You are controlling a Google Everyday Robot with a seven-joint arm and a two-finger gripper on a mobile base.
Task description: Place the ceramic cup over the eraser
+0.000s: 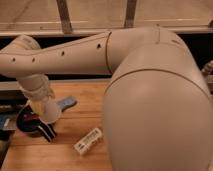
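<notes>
The frame is filled largely by the smooth white rounded arm (150,100), which is stretched left over the wooden table (75,160) of pale planks. At its bent wrist the gripper (42,103) is carried low above the table's left part, closed on the ceramic cup (49,115). The plain white tapered cup is held tilted, long axis from upper left to lower right, wider end downward. A white labelled bottle (89,140) is laid flat nearby. A flat blue eraser (67,102) is seen just beside the cup.
</notes>
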